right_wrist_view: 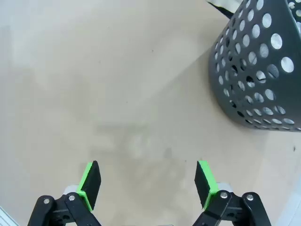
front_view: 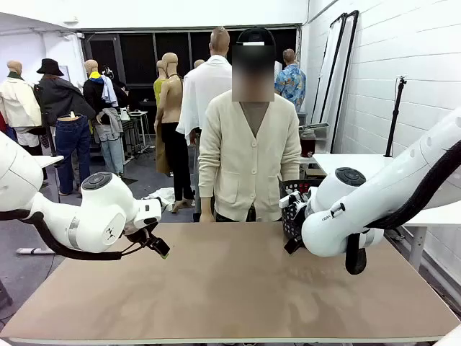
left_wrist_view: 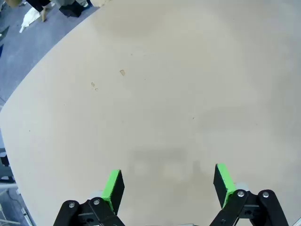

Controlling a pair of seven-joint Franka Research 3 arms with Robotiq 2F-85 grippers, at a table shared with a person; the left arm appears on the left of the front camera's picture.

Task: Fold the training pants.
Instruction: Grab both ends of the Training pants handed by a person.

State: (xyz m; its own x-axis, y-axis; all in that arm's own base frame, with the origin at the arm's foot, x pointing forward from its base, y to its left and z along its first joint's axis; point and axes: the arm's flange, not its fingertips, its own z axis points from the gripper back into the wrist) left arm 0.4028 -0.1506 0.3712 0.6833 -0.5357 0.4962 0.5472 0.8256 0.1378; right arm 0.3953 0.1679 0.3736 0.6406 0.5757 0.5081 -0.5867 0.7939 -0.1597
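The training pants are out of view. My left gripper hangs low over the left part of the brown table. In the left wrist view the left gripper is open, its green pads wide apart over bare tabletop with nothing between them. In the right wrist view my right gripper is also open and empty above the bare table, next to a dark basket.
A person in a cream cardigan stands at the far edge of the table, arms down. The dark perforated basket stands on the table's far right, partly behind my right arm. A white table sits beyond on the right.
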